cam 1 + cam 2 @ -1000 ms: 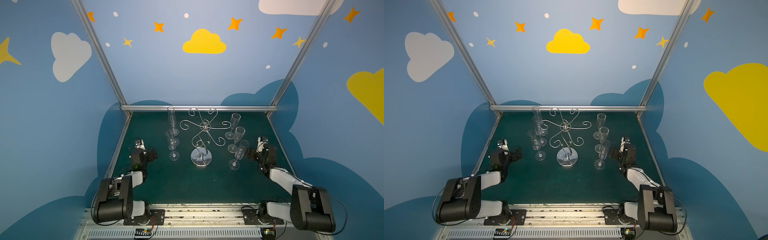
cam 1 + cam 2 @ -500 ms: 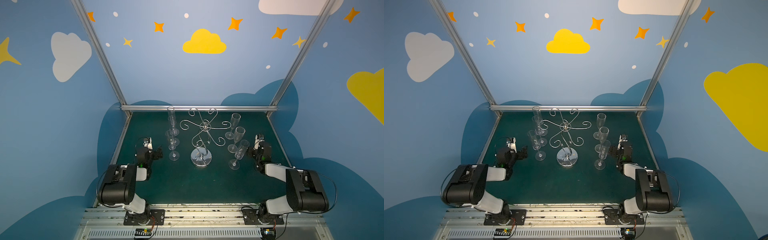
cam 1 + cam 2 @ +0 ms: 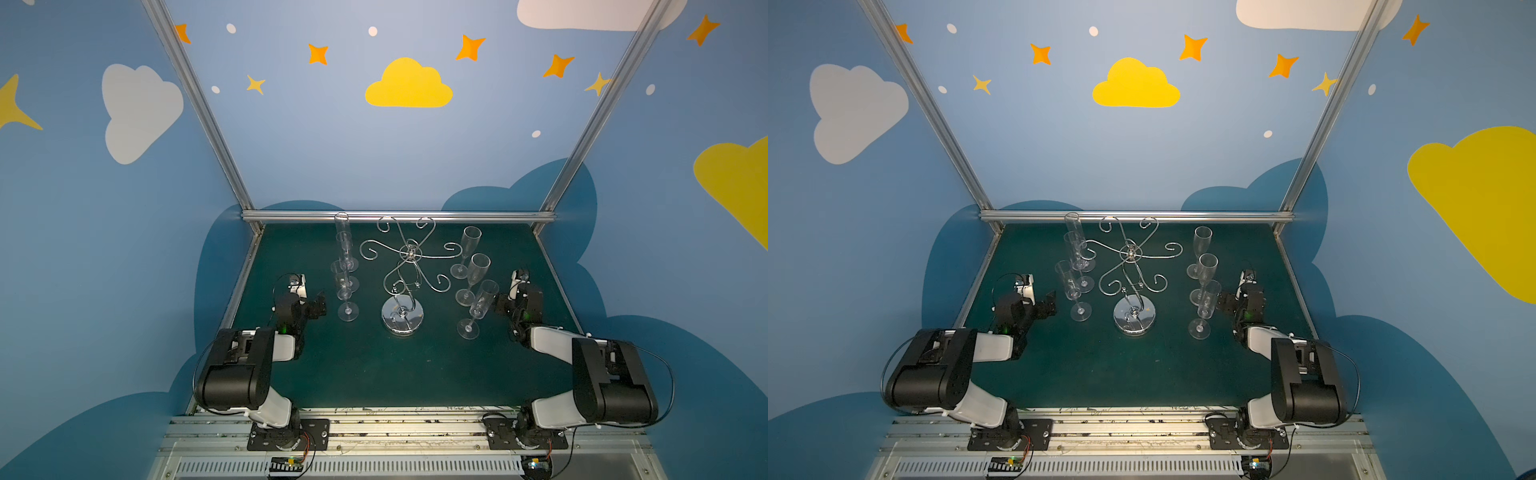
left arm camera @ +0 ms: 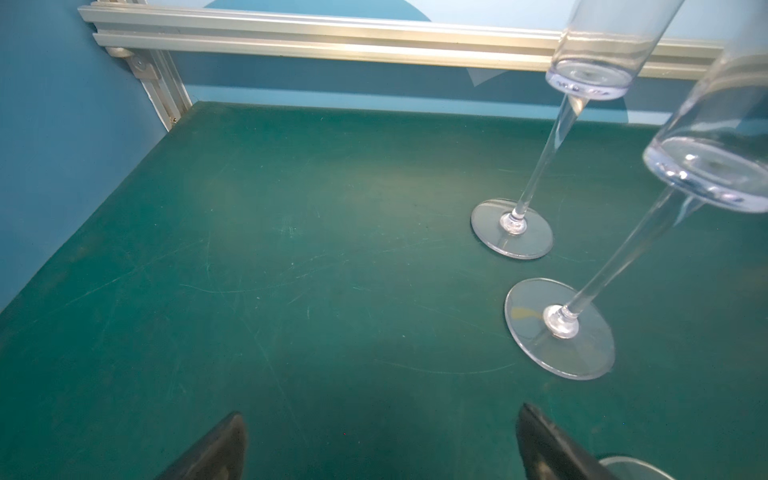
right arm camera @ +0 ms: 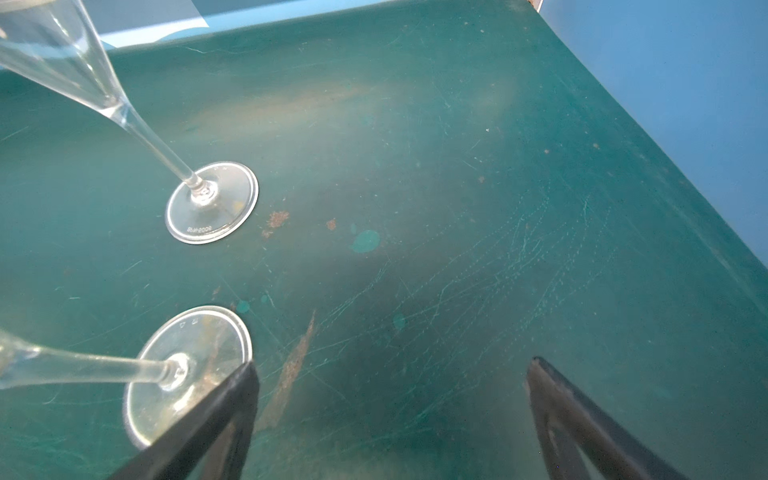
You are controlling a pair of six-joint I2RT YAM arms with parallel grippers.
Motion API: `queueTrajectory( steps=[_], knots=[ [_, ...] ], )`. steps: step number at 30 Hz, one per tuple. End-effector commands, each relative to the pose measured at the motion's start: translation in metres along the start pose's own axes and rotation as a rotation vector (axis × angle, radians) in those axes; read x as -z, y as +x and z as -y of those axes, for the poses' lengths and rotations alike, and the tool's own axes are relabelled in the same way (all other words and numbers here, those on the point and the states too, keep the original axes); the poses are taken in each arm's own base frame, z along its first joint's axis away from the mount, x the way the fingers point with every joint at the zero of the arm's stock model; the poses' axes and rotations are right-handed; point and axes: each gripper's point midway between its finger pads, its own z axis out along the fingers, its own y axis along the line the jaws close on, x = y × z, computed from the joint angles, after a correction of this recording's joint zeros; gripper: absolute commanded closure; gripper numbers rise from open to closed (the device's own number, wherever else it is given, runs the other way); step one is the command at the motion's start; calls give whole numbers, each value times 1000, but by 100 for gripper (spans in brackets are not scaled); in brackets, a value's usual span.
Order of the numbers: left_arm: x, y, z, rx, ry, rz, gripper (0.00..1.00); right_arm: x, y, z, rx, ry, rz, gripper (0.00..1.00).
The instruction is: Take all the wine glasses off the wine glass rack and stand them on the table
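Over the table (image 5: pixel 457 208), our left end effector (image 4: pixel 380 419) and right end effector (image 5: pixel 392 365) gape empty; the right could topple the champagne flute (image 5: pixel 183 365) just beside it.

Moulded lettering curves along the rim of a clear glass foot (image 5: pixel 226 216) standing on the green desk (image 5: pixel 457 208), reversed and too faint to read surely; a second glass foot (image 5: pixel 199 345) carries two tiny unreadable marks

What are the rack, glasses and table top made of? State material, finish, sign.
Wine glass rack: seemingly bent metal wire, bright chrome-like polish; its round base mirrors light.
Glasses: clear, glossy; glass or plastic, moulded lettering on a foot hints plastic.
Table top: matte green mat, finely scratched; perhaps rubber or vinyl.
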Motion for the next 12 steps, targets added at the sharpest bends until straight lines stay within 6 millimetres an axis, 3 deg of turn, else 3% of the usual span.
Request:
queueTrajectory(
  steps=[1, 12],
  knots=[
    [0, -12, 0, -11, -3, 27, 0, 2, -12, -1, -9, 4, 24, 1],
    [-1, -12, 0, -11, -2, 27, 0, 2, -12, -1, -10, 4, 25, 1]
  ],
)
